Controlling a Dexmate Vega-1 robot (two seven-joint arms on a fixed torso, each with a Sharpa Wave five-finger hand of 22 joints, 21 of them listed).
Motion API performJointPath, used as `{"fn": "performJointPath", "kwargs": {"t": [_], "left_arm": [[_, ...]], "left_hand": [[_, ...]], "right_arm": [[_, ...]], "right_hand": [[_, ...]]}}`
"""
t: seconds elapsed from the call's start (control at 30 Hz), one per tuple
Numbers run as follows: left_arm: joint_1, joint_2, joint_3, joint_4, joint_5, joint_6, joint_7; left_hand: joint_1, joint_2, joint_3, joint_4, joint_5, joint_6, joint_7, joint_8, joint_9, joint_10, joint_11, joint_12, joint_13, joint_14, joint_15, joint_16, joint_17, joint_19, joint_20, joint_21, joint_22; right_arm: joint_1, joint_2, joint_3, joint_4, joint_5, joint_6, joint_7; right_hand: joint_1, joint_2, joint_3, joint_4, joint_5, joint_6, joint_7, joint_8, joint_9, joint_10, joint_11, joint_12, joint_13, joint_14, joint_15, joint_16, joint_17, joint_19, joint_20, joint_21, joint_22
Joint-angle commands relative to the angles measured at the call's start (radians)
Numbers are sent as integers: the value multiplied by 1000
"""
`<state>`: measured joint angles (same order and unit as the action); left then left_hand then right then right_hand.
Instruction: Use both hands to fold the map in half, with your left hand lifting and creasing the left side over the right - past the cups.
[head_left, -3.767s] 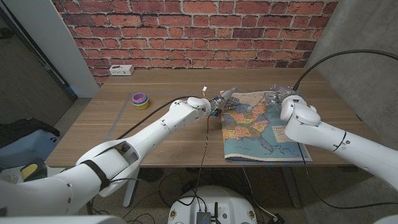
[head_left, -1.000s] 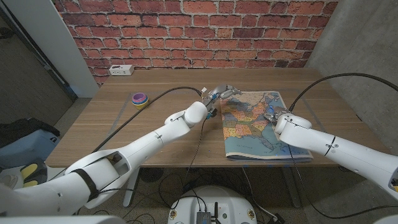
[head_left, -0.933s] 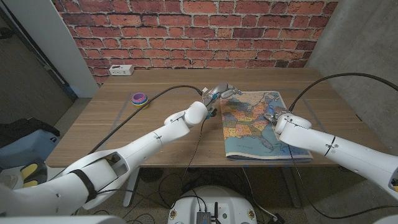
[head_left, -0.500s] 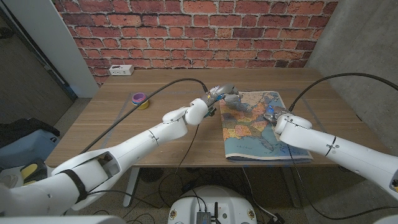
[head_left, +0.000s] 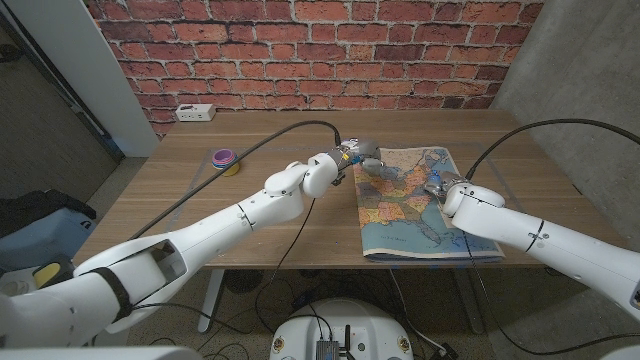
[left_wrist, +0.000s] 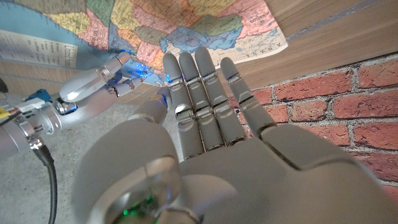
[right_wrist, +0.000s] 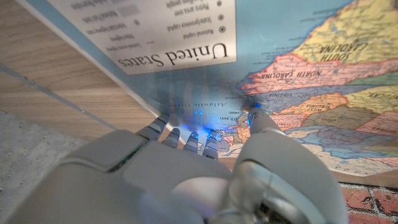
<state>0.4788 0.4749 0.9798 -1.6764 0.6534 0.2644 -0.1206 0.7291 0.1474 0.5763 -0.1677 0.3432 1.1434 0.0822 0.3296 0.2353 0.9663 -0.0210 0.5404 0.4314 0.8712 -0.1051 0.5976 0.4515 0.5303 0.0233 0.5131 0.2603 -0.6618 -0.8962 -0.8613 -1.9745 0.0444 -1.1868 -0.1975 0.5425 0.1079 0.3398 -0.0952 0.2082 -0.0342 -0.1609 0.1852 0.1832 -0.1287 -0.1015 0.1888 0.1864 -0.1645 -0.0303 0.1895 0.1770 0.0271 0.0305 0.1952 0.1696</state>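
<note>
1. The map (head_left: 408, 198) lies on the right half of the wooden table (head_left: 260, 200), a colourful sheet of the United States, its near edge close to the table's front edge.
2. The left hand (head_left: 362, 152) hovers at the map's far left corner; in the left wrist view (left_wrist: 205, 112) its fingers are stretched out straight and side by side, holding nothing.
3. The right hand (head_left: 440, 188) is over the map's right part; in the right wrist view (right_wrist: 205, 146) its fingertips press down on the printed sheet (near the Atlantic coast states), fingers close together with nothing gripped.
4. The stacked cups (head_left: 224, 158) stand on the table's left half, well apart from the map.
5. A small white box sits at the far left edge of the table, by the brick wall (head_left: 320, 50).
</note>
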Motion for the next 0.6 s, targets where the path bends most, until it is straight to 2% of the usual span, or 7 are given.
{"fn": "performJointPath", "kwargs": {"t": [0.03, 0.23, 0.6], "left_arm": [[-56, -7, 53, -12, 70, 88, -175], [-88, -24, 73, 33, 56, 67, -227], [-124, -54, 106, 109, 27, 48, -283]], "left_hand": [[-9, -3, 21, 1, 10, 0, -9, -15, -6, -17, 0, -7, 13, -13, -1, -22, -15, -42, 1, -8, -4], [-18, -1, 38, 2, 15, -29, -17, -41, -14, -38, 2, -17, 20, -35, -3, -55, -39, -55, -9, -6, -12], [-26, 4, 53, 2, 18, -28, -12, -53, -19, -42, 4, -23, 23, -36, 3, -77, -60, -77, -13, -9, -21]], "right_arm": [[-9, 3, 10, 1, 10, 14, -9], [-15, 4, 14, -1, 8, 23, -18], [-9, 10, 9, -5, -4, 29, -21]], "right_hand": [[-1, -12, -2, -1, -3, -4, 2, 5, 2, 1, 7, 5, 2, -23, -36, 7, 3, 9, 5, 4, 4], [-1, -13, -5, -1, -3, -4, 3, 5, 2, 1, 7, 6, 2, -22, -35, 7, 4, 9, 6, 4, 4], [-1, -13, -8, -3, -2, -5, 2, 5, 2, 2, 6, 6, 2, -22, -35, 7, 4, 10, 6, 3, 4]]}}
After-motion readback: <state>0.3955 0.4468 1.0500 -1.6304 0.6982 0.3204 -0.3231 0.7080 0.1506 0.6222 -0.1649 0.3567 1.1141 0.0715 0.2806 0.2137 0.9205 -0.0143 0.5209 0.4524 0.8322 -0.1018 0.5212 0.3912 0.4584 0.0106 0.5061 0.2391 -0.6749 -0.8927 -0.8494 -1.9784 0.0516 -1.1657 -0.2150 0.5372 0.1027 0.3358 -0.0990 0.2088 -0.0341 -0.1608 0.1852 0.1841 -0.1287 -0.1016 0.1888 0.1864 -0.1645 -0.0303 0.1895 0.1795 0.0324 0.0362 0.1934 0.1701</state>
